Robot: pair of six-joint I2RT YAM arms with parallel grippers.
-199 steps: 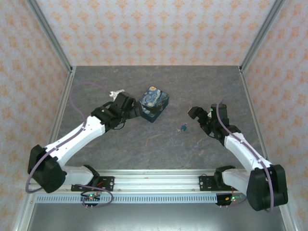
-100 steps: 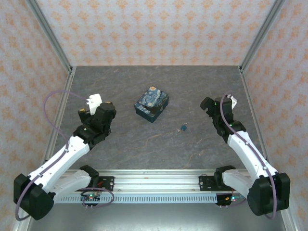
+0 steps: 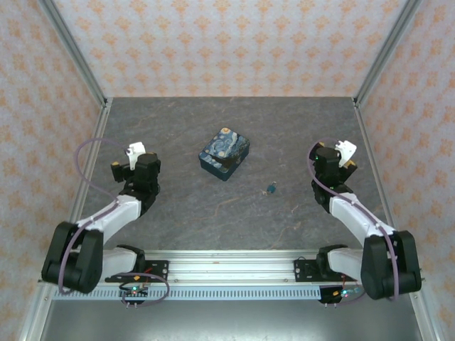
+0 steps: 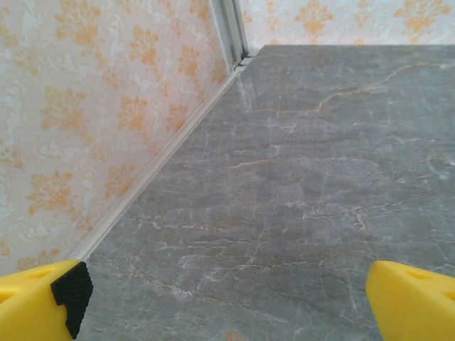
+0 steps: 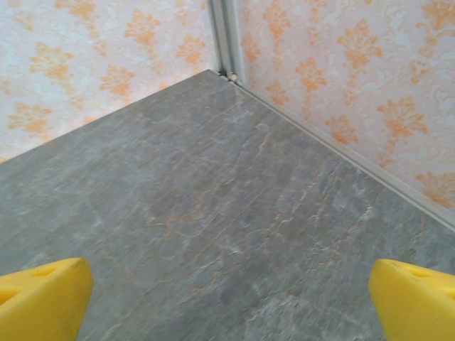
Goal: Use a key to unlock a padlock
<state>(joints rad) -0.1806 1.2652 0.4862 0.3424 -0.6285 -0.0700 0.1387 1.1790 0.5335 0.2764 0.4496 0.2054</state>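
Note:
A small bluish object (image 3: pixel 271 188) lies on the grey stone table right of centre; it is too small to tell whether it is a key or a padlock. My left gripper (image 3: pixel 135 165) is pulled back at the left side, far from it. In the left wrist view that gripper (image 4: pixel 227 312) is open, its yellow fingertips (image 4: pixel 43 305) wide apart over bare table. My right gripper (image 3: pixel 328 158) sits at the right side, a short way right of the small object. It is open too (image 5: pixel 227 302), nothing between its fingers.
A rectangular tin (image 3: pixel 225 153) with a blue swirling night-sky print stands near the table's middle, lid on. Patterned walls with metal corner posts (image 4: pixel 231 32) (image 5: pixel 222 35) close in the table on three sides.
Both arms have drawn back from the middle. The left gripper has left the tin and folded back to the left; the right gripper has retreated to the right.

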